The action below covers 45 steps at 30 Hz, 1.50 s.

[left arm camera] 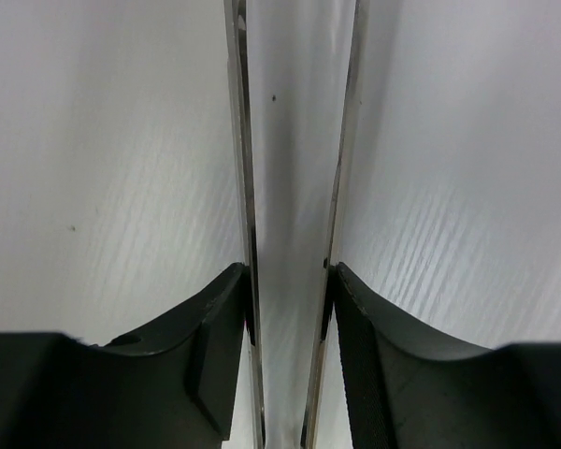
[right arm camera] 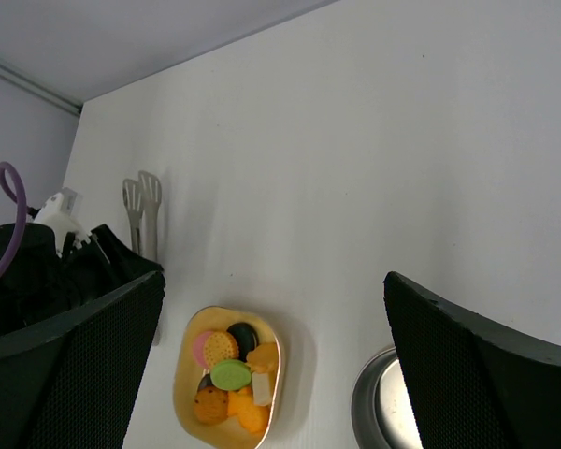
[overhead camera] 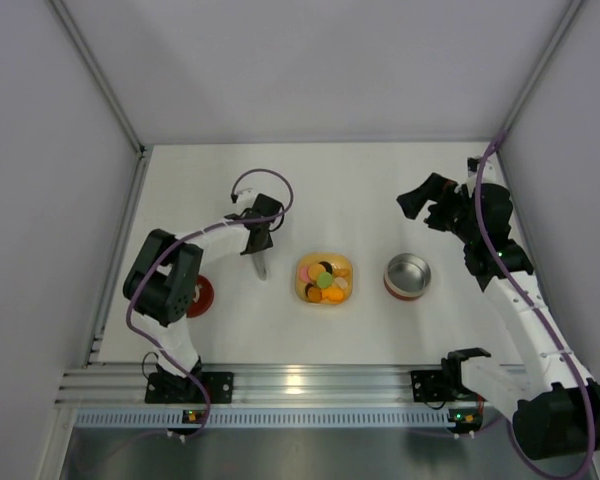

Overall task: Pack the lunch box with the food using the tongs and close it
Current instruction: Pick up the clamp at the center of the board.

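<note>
The silver tongs (overhead camera: pixel 260 266) lie flat on the white table, left of the yellow dish. My left gripper (overhead camera: pixel 258 240) is down over them; in the left wrist view both black fingers (left arm camera: pixel 215 346) press the outsides of the two thin tong arms (left arm camera: pixel 246 187), which run away from the camera. The food (overhead camera: pixel 325 280), small orange, green, pink and dark pieces, fills the yellow dish. The lunch box (overhead camera: pixel 408 274), a steel bowl with a red band, stands right of the dish, and its red lid (overhead camera: pixel 202 295) lies partly under the left arm. My right gripper (overhead camera: pixel 427 208) hangs open above the table.
The yellow dish (overhead camera: pixel 302 290) sits mid-table between the tongs and the lunch box. In the right wrist view the tongs' tips (right arm camera: pixel 142 210), the dish (right arm camera: pixel 182 374) and the bowl's rim (right arm camera: pixel 379 412) show below the open right gripper (right arm camera: pixel 273 277). Grey walls enclose the table.
</note>
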Tool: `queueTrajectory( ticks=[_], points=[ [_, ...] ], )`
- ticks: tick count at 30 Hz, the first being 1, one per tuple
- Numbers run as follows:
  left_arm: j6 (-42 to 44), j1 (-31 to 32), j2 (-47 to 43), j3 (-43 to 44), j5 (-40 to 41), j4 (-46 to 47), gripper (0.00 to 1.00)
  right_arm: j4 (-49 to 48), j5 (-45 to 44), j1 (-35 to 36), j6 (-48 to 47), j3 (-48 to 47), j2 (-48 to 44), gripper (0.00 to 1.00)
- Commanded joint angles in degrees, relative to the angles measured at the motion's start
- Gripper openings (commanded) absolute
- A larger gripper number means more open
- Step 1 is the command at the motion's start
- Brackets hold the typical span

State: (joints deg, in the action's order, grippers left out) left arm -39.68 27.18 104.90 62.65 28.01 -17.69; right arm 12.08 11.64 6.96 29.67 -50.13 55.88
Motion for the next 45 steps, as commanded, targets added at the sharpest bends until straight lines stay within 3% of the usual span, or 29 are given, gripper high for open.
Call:
queueTrajectory(
  ticks=[1, 7, 16, 28, 32, 45],
  points=[
    [1.1, 1.7, -5.5, 0.3, 2.1, -6.0, 0.47, 0.0, 0.1, -0.3, -0.1, 0.0, -0.4, 0.99],
    [2.9, 2.6, -11.5, 3.0, 3.2, -11.3, 0.54, -0.5, 0.4, -0.3, 0.1, 0.3, 0.0, 0.99],
    [3.8, 4.2, -18.0, 3.9, 3.0, -16.9, 0.57, -1.4, 1.2, -0.3, 0.2, 0.5, 0.7, 0.99],
    [6.2, 10.0, -25.0, 9.5, 0.9, -25.7, 0.53, -1.6, 1.8, -0.3, 0.4, 0.3, 1.3, 1.00],
    [7.5, 11.7, -27.6, 10.4, -3.4, -27.9, 0.52, -1.4, 2.0, -0.2, 0.5, 0.2, 1.3, 1.00],
    [8.8, 22.8, -33.9, 12.5, -10.1, -36.8, 0.50, 0.4, 1.8, -0.1, 0.0, -0.7, 0.9, 0.99]
  ],
)
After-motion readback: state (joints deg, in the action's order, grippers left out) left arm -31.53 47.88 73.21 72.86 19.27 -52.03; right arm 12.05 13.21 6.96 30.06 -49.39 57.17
